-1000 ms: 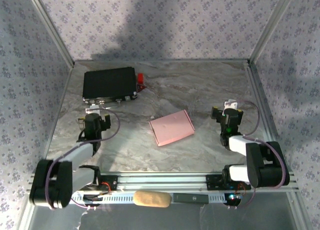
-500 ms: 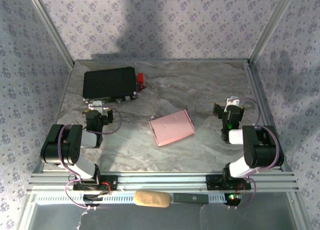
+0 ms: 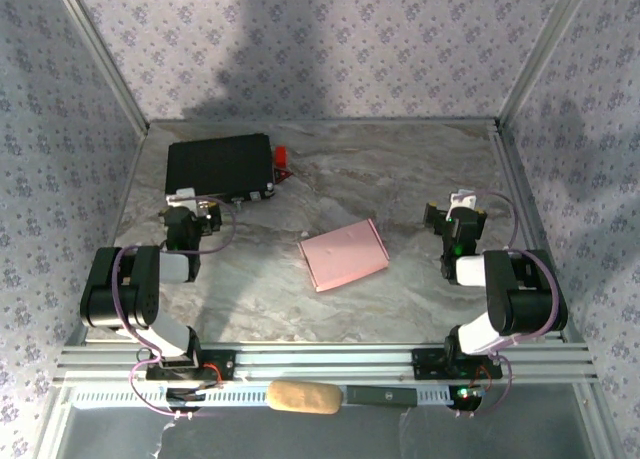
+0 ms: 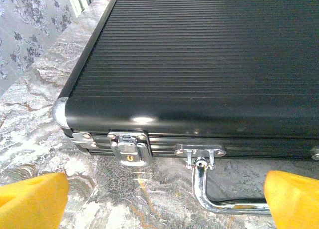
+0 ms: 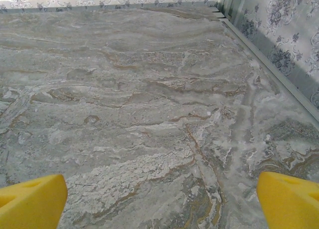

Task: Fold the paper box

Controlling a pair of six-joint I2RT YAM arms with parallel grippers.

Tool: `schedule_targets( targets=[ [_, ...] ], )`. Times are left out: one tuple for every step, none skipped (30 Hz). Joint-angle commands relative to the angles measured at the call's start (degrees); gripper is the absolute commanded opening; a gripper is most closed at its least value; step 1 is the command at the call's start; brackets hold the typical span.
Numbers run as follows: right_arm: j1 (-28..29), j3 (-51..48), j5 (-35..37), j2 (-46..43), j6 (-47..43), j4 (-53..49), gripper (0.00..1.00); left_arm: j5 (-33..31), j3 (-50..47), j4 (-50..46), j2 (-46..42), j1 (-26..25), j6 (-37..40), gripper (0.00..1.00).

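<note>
The paper box point(image 3: 344, 256) lies as a flat pale pink rectangle in the middle of the marble table, touched by neither arm. My left gripper point(image 3: 192, 207) sits to its left, just in front of the black case, open with its yellow fingertips point(image 4: 31, 199) wide apart over bare marble. On the right side of the table my right gripper point(image 3: 458, 212) is open too. Its yellow fingertips point(image 5: 289, 199) frame bare tabletop in the right wrist view.
A black ribbed case point(image 3: 219, 167) with a chrome latch point(image 4: 130, 148) and handle point(image 4: 219, 191) lies at the back left, a small red item point(image 3: 282, 157) at its right end. Patterned walls point(image 3: 330, 49) and metal rails point(image 3: 525, 199) bound the table.
The left gripper has shifted up to the front of the black case; the right gripper has barely moved. The paper box has stayed put.
</note>
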Motion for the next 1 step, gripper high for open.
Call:
schedule_targets(
  targets=[
    [0.2, 0.64, 1.43, 0.68, -1.14, 0.17, 0.99, 1.08, 0.43, 0.33, -0.79, 0.15, -0.86, 1.0]
  ],
)
